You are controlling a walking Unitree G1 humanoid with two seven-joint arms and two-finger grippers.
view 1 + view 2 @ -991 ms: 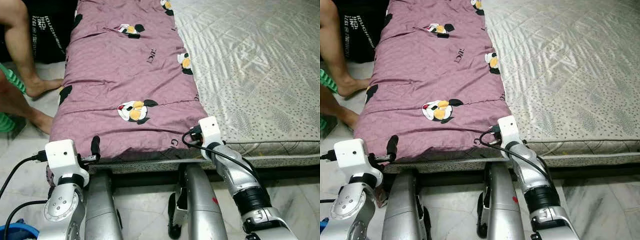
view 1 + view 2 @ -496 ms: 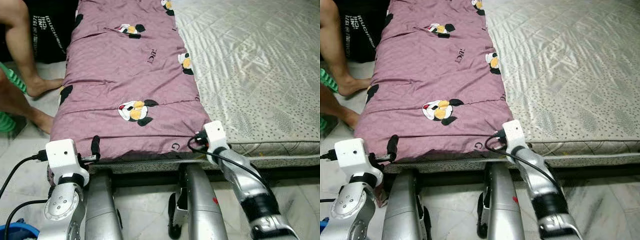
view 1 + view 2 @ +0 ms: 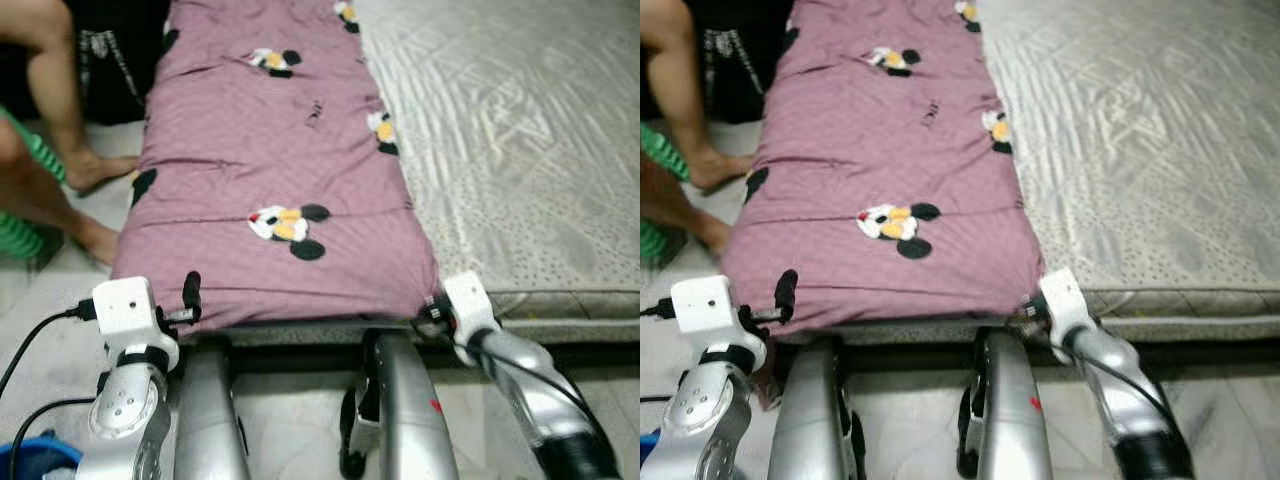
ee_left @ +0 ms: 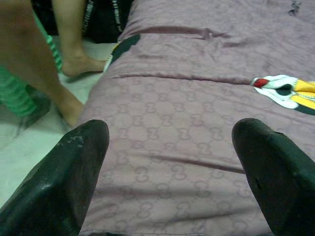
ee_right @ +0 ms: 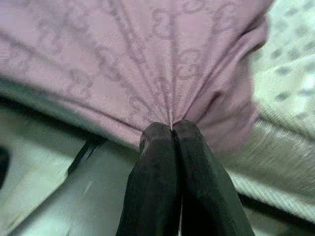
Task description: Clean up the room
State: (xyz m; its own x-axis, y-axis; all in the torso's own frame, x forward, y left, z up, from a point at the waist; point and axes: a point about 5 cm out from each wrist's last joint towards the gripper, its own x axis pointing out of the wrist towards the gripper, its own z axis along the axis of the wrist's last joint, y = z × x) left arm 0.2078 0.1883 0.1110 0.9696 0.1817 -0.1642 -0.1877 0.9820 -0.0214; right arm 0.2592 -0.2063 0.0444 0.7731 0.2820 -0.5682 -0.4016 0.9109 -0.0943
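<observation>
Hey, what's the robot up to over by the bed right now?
It is handling a purple cartoon-print blanket spread along one side of a grey mattress. The right gripper is shut on the blanket's near corner, bunching the fabric. The left gripper is open, fingers spread over the other near corner. A person's bare legs stand beside the bed.

A: From where is the bed (image 3: 520,130) seen?

B: It is seen from the head, high up, looking forward and down. The two eye views share the purple blanket (image 3: 280,170), a person's legs (image 3: 70,110) and both arms.

A: And the wrist views?

B: The blanket is seen from low and near, looking along the left gripper (image 4: 172,162). The right gripper (image 5: 172,129) is seen very close, at the blanket's corner beside the bed edge.
</observation>
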